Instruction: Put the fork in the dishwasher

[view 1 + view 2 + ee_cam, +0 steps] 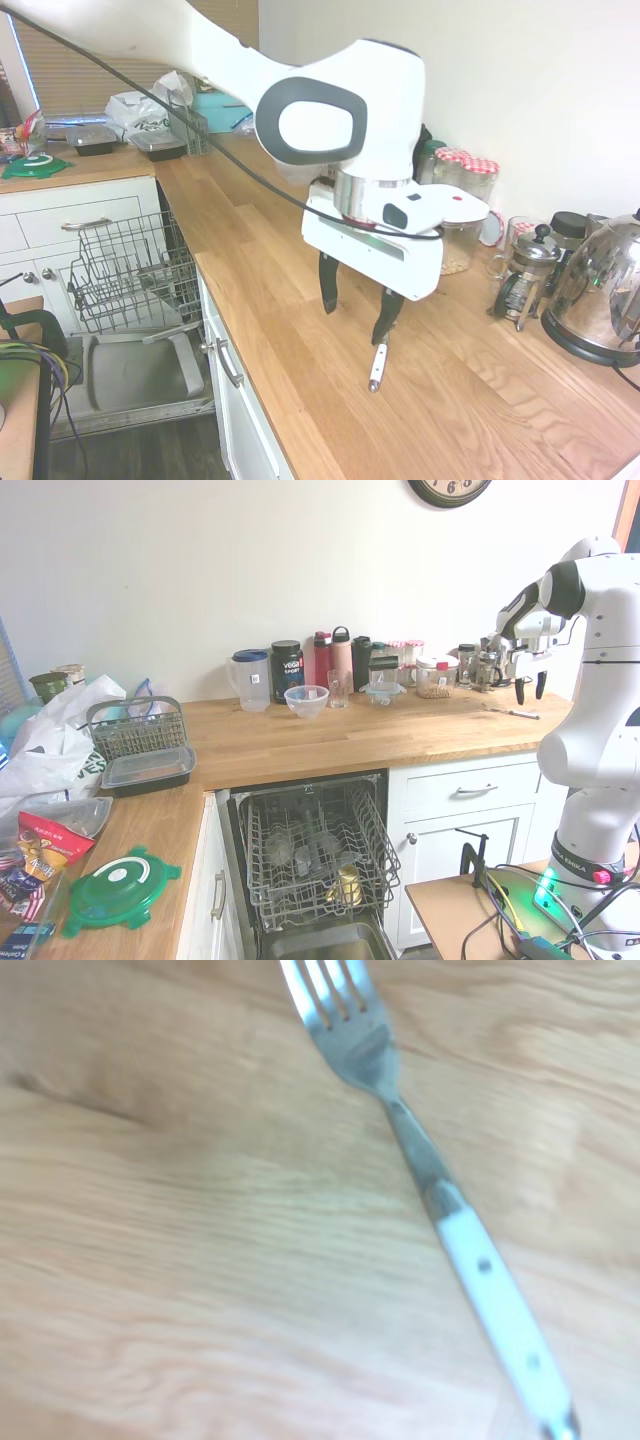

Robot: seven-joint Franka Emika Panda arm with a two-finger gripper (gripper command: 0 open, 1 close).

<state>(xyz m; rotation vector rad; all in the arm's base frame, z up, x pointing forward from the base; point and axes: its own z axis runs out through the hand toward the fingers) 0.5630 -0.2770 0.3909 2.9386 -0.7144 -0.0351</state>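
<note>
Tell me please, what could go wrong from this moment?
1. The fork lies flat on the wooden counter, so the open gripper may slip off its slim handle or scrape the wood.
2. The dishwasher is far along the counter; a weak grasp could drop the fork on the way.

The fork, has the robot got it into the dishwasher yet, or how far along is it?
Not yet. Already done: the dishwasher stands open with its rack pulled out. In hand: the open gripper hangs over the fork, which lies flat on the wooden counter, ungrasped. Left: grip the fork, carry it along the counter and set it in the rack.
</note>
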